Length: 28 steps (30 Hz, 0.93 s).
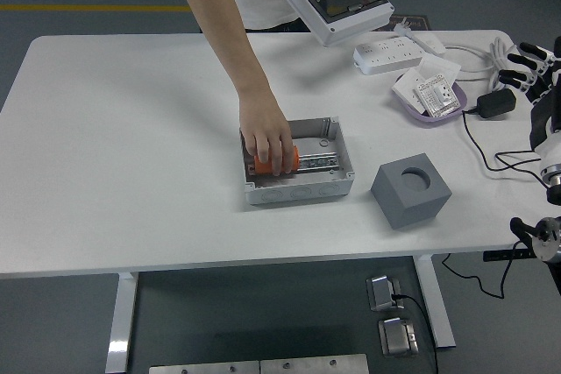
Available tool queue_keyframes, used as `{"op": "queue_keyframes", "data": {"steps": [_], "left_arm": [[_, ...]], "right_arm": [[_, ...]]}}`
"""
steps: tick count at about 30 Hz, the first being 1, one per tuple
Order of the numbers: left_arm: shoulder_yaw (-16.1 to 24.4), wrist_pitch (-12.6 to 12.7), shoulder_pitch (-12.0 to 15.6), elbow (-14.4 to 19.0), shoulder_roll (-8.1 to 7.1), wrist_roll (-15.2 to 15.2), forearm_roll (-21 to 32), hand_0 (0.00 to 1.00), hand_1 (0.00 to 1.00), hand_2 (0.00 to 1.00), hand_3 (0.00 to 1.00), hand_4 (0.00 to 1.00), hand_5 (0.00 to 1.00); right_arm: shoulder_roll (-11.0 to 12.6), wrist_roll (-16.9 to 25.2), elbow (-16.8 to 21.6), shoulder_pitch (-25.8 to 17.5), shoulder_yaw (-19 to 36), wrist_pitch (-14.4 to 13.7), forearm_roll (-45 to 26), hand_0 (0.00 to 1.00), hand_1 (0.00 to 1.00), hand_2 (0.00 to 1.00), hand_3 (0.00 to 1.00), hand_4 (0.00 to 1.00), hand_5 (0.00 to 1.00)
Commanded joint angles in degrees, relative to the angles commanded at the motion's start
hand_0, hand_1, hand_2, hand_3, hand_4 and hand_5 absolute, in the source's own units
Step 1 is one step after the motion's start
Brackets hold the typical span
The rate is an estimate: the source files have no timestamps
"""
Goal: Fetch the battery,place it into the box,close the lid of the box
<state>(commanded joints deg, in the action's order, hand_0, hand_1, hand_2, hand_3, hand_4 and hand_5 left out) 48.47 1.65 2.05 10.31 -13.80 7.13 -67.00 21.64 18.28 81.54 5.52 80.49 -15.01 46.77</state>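
The grey box point(337, 177) stands open at the table's middle. An orange battery point(293, 157) lies inside it, mostly covered by a person's hand point(268, 141) that reaches into the box and grips it. The person's other hand holds the box lid point(338, 3), with its dark window, up above the table's far side. My right hand point(530, 65) rests at the right edge, fingers spread, holding nothing. My left arm is out of view.
A grey cube with a round hole point(410, 190) stands right of the box. A purple tray point(430, 95) with a white part, a power strip point(388, 56) and black cables point(491, 142) lie at the far right.
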Motion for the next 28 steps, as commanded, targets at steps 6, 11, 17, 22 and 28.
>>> {"op": "queue_keyframes", "data": {"steps": [6, 11, 17, 22, 28], "left_arm": [[0.16, 0.17, 0.29, 0.00, 0.20, 0.01, -0.03, 0.395, 0.561, 0.509, 0.479, 0.002, 0.002], [0.36, 0.36, 0.70, 0.00, 0.32, 0.08, -0.13, 0.395, 0.561, 0.510, 0.480, 0.002, 0.002], [0.39, 0.43, 0.94, 0.00, 0.43, 0.11, -0.07, 0.395, 0.560, 0.509, 0.482, 0.002, 0.002], [0.19, 0.46, 0.88, 0.00, 0.40, 0.02, 0.17, 0.394, 0.561, 0.509, 0.485, 0.002, 0.002], [0.09, 0.47, 0.77, 0.00, 0.37, -0.06, 0.21, 0.394, 0.561, 0.509, 0.485, 0.002, 0.002]], "right_arm": [[-0.50, 0.24, 0.78, -0.25, -0.82, 3.12, -1.24, 0.592, 0.542, 0.607, 0.666, 0.905, 0.919], [-0.26, -1.50, 1.85, -0.26, -0.37, 4.46, 0.32, 0.616, 0.598, 0.629, 0.683, 0.887, 0.804], [-0.02, -3.86, 2.65, -0.30, 0.74, 5.03, 2.46, 0.688, 0.648, 0.664, 0.675, 0.773, 0.539], [0.04, -4.85, 2.85, -0.41, 1.31, 5.06, 3.58, 0.715, 0.666, 0.684, 0.708, 0.818, 0.482], [0.12, -5.15, 2.97, -0.53, 1.73, 5.09, 4.09, 0.715, 0.666, 0.684, 0.708, 0.818, 0.482]]}}
